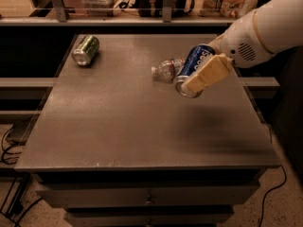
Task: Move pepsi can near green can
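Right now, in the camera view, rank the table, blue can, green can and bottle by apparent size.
1. Table
2. Blue can, held in the gripper over the table's right side; nearer the camera, so unsure.
3. Green can
Bottle: partly hidden, unranked.

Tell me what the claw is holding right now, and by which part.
The claw grips the pepsi can across its side wall, mid-body, with the can tilted in the air over the table, just beside the water bottle.
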Motion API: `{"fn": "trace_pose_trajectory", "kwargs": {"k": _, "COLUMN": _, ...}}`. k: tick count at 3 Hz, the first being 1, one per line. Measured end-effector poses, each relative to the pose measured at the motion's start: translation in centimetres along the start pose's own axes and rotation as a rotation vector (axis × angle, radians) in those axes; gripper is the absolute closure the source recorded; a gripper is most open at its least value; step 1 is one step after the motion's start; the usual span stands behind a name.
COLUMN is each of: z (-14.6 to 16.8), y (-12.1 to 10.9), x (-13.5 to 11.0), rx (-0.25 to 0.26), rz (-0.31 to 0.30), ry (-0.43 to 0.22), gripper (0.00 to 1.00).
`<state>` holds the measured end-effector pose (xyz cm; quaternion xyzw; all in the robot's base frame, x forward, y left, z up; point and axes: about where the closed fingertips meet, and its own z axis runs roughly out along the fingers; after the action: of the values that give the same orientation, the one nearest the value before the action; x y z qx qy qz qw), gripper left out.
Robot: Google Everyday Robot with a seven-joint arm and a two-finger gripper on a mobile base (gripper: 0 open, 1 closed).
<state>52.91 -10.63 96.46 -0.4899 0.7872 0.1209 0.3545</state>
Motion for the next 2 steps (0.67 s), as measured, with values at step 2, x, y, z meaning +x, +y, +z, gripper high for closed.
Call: {"fn": "trace_pose_trajectory", "kwargs": {"k": 2, "z": 3.7, "y": 0.2, "x": -8.4, "rx": -0.041, "rz": -0.080, "ry": -0.152, "gripper": 1.00}}
